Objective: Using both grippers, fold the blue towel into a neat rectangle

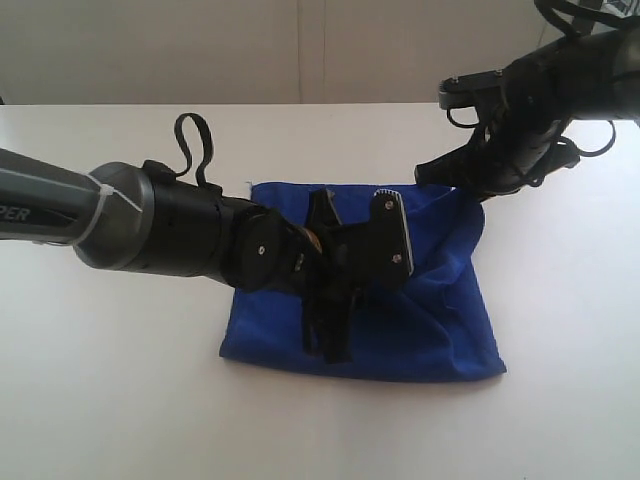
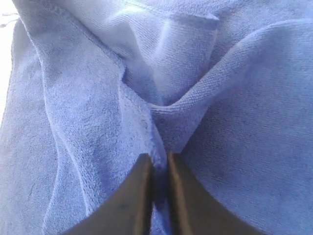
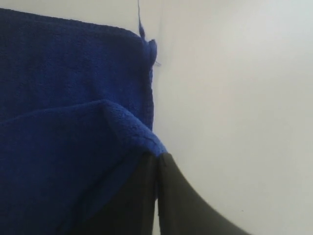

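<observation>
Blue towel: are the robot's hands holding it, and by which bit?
Yes, both. The left hand pinches a raised fold near the middle of the blue towel; the right hand pinches a folded-over corner at its edge.

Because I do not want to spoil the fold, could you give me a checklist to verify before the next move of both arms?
1. Is the left tool shut on a fold of the blue towel: ok.
2. Is the right tool shut on a towel corner: ok.
3. Is the cloth smooth around the left tool: not ok, it is bunched in ridges.
4. Is the towel outline a neat rectangle: not ok, the edges are uneven.
5. How many layers each tool pinches: cannot tell.
</observation>
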Available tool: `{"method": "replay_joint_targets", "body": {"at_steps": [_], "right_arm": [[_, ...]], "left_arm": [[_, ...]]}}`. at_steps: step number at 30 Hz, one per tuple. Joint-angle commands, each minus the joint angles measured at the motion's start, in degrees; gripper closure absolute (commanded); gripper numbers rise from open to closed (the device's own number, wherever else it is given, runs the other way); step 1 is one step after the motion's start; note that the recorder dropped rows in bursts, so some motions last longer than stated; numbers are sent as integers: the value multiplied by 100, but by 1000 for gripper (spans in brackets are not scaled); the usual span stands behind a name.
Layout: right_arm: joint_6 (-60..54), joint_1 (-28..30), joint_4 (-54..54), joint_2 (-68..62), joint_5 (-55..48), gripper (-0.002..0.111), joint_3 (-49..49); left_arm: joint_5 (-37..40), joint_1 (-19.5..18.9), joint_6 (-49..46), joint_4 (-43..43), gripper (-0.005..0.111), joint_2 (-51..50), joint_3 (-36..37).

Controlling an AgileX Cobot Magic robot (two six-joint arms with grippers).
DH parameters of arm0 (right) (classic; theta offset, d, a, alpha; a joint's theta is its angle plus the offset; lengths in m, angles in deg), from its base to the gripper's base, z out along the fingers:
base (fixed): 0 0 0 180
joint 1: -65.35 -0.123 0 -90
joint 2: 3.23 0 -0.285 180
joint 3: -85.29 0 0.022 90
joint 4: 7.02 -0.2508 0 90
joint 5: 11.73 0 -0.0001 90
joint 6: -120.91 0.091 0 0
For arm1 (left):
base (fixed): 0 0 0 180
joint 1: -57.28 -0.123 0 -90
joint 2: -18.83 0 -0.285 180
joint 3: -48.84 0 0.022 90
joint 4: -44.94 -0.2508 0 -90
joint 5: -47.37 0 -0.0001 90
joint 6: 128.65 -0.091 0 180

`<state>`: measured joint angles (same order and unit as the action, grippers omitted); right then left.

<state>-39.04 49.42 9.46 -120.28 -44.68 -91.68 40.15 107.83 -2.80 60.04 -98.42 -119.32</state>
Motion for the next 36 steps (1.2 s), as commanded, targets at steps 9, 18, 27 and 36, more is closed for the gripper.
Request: {"method": "replay_joint_targets", "body": {"at_steps": [9,18,27,36], "right_arm": [[-56,48,-51,241,-68,108,-38],[-620,37,-177,1301,-736,108,258],[-1136,-109,-466,3034,-943,108,1170],[-1900,-429,-973,4537,-1503,108,1492]], "left_arm": [[184,-129,43,89,107,577,11],[1281,-534,208,1066,107,1925,11],[2763,-830,1554,464,107,3330,11],[4500,-1044,3443,-1241,107,4389,11]]}}
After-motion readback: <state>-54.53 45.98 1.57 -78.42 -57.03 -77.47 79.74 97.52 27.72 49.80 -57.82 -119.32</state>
